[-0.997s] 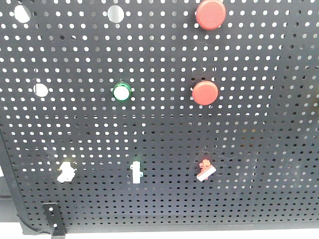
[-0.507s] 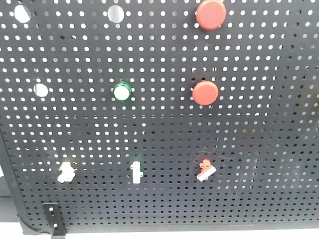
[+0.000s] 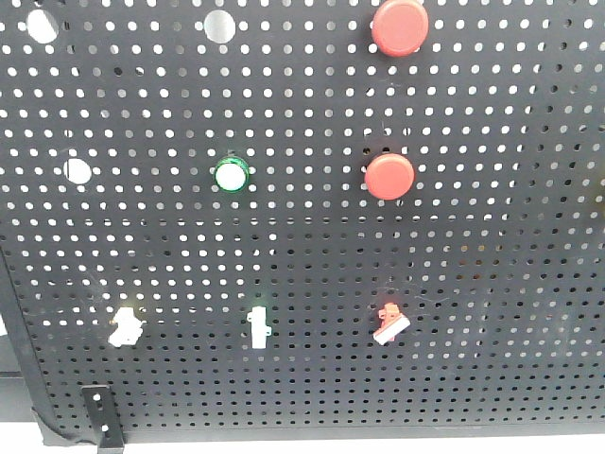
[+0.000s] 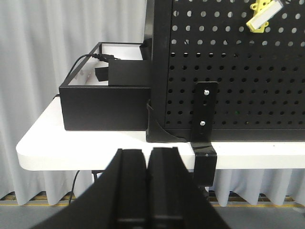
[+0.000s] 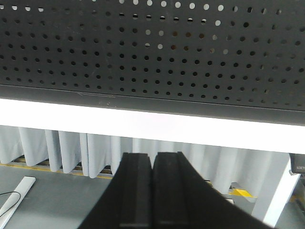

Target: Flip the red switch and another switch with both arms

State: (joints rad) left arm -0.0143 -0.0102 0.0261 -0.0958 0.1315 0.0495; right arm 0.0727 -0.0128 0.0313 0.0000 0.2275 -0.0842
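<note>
On the black pegboard [image 3: 492, 284] in the front view, the red switch [image 3: 389, 323] sits low on the right, its white lever slanting down-left. The other switch [image 3: 125, 324], pale yellow with a stubby white lever, sits low on the left; it also shows at the top right of the left wrist view [image 4: 263, 14]. Neither arm appears in the front view. My left gripper [image 4: 147, 150] is shut and empty, below the table edge and well under that yellow switch. My right gripper [image 5: 152, 154] is shut and empty, below the board's bottom edge; the red switch is out of its view.
Between the two switches stands an upright white toggle [image 3: 258, 327]. Higher up are a green round button [image 3: 230, 173] and two big red push buttons [image 3: 388, 176] [image 3: 399, 26]. A black box [image 4: 107, 102] with a cable sits on the white table [image 4: 71, 143], left of a mounting bracket [image 4: 205, 114].
</note>
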